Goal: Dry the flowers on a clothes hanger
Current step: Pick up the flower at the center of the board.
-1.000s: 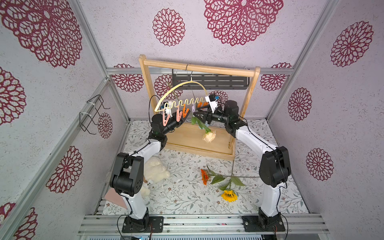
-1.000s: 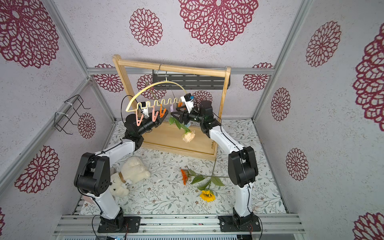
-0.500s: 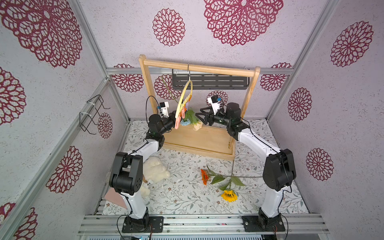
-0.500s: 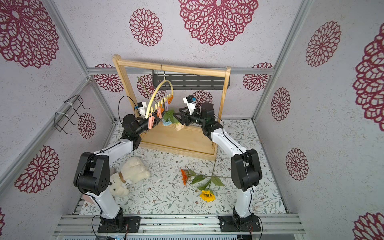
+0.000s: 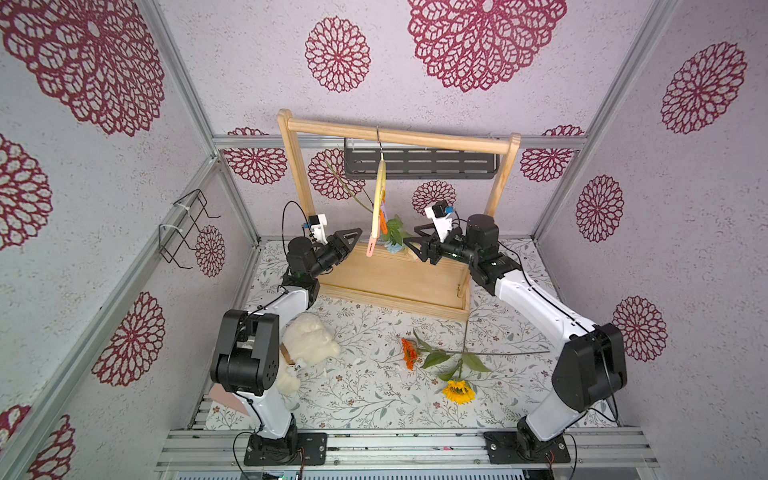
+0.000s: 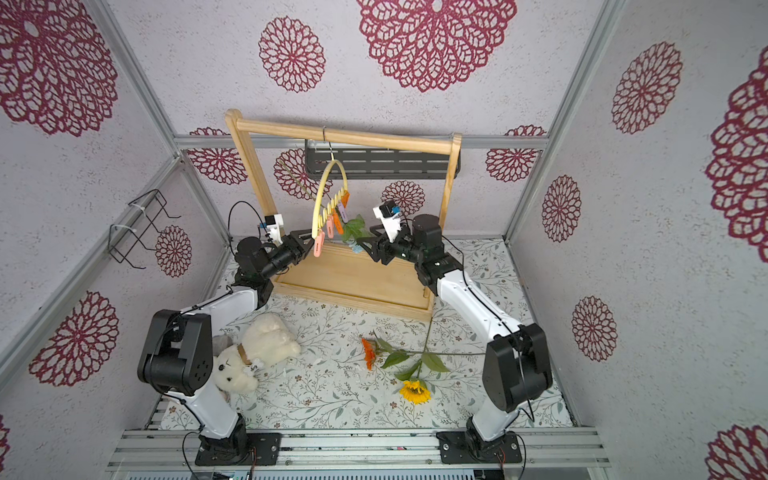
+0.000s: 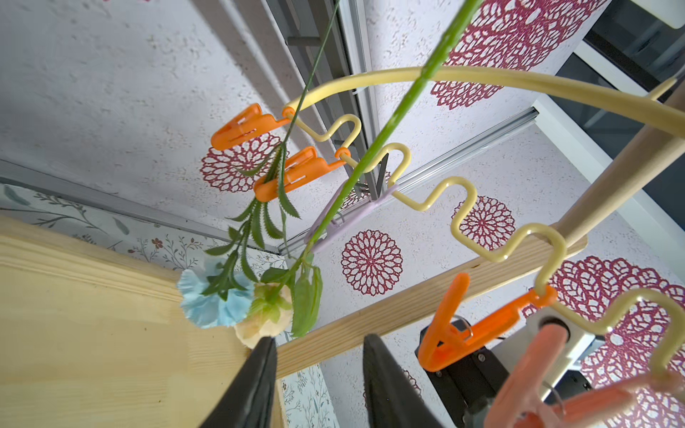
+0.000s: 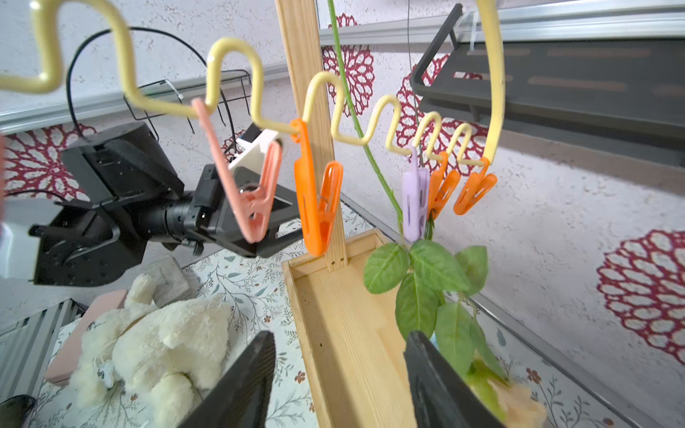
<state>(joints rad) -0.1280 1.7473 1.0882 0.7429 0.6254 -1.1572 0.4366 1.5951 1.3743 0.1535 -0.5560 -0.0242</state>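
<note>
The pale-yellow clothes hanger [image 5: 379,199] [image 6: 320,199] [image 7: 482,76] [image 8: 237,44] hangs by its hook from the wooden rack's top bar. Two flowers hang head-down from its clothespins: a light blue carnation [image 7: 207,304] [image 5: 392,248] and a peach rose [image 7: 259,326] [image 8: 519,407]. The rose's stem sits in the lilac pin [image 8: 413,196]. An orange gerbera [image 5: 409,353] [image 6: 368,353] and a yellow sunflower [image 5: 458,391] [image 6: 414,391] lie on the mat. My left gripper [image 5: 353,239] [image 6: 309,241] [image 7: 318,339] is open and empty beside the hanger's near end. On the opposite side my right gripper [image 5: 411,243] [image 6: 365,245] [image 8: 339,335] is open and empty.
The wooden rack frame [image 5: 399,137] stands on a tray-like base [image 5: 395,278] at the back. Behind it a black shelf [image 5: 415,164] is fixed to the wall. A wire rack [image 5: 183,228] sticks out of the left wall. A white teddy bear [image 5: 307,336] lies by the left arm.
The hanger has swung round on its hook from broadside to nearly edge-on, the rose going with it. My left gripper has opened and drawn back from the clothespins. My right gripper has pulled back.
</note>
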